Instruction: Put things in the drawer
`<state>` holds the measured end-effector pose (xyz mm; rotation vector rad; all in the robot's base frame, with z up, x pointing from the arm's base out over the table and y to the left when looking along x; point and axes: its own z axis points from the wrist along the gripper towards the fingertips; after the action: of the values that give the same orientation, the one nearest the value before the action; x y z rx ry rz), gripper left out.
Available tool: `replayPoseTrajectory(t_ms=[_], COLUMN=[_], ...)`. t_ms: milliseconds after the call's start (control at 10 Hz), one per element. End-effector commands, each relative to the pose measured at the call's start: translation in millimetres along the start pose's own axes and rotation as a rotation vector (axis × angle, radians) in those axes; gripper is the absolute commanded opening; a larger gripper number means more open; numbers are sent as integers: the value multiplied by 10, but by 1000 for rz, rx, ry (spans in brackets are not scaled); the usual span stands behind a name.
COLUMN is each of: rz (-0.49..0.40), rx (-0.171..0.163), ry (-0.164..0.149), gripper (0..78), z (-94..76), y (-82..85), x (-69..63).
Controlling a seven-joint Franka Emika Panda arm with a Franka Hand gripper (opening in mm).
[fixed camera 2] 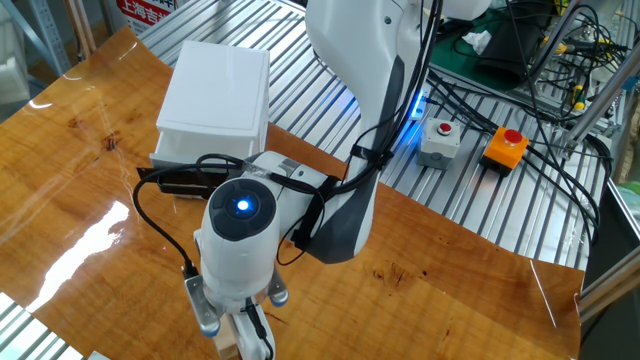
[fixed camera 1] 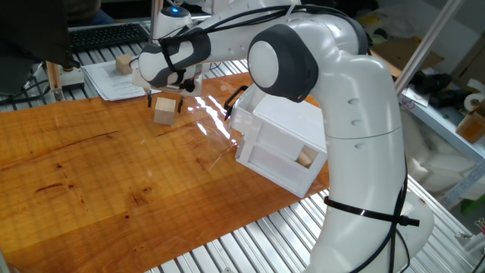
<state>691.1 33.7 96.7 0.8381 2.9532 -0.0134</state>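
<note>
A pale wooden cube [fixed camera 1: 165,112] sits on the table left of the white cabinet [fixed camera 1: 292,121]. My gripper [fixed camera 1: 166,99] hangs right over it, open, with one finger on each side of the cube's top. From the other fixed view the gripper [fixed camera 2: 235,332] points down and the cube [fixed camera 2: 226,340] shows between its fingers. The drawer [fixed camera 1: 267,154] stands open with its black handle [fixed camera 1: 233,98] toward the gripper. A second cube [fixed camera 1: 306,158] lies inside it. Another cube [fixed camera 1: 124,64] rests on papers at the back.
The papers [fixed camera 1: 121,79] and a keyboard [fixed camera 1: 106,34] lie behind the table's far edge on a slatted metal surface. From the other side, the cabinet [fixed camera 2: 215,90] stands near the table edge, with button boxes [fixed camera 2: 505,146] and cables beyond.
</note>
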Motion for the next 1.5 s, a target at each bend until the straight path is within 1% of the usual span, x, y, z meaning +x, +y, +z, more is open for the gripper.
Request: replayPoseTrajectory(t_ms=[100, 1300, 1400, 1500], rz=[-19, -19, 7, 15], rx=[3, 3, 15, 16], ry=[0, 0, 22, 20], gripper=[13, 13, 13, 13], z=[-7, -7, -269, -313], y=[1, 1, -5, -10], x=[-11, -11, -37, -39])
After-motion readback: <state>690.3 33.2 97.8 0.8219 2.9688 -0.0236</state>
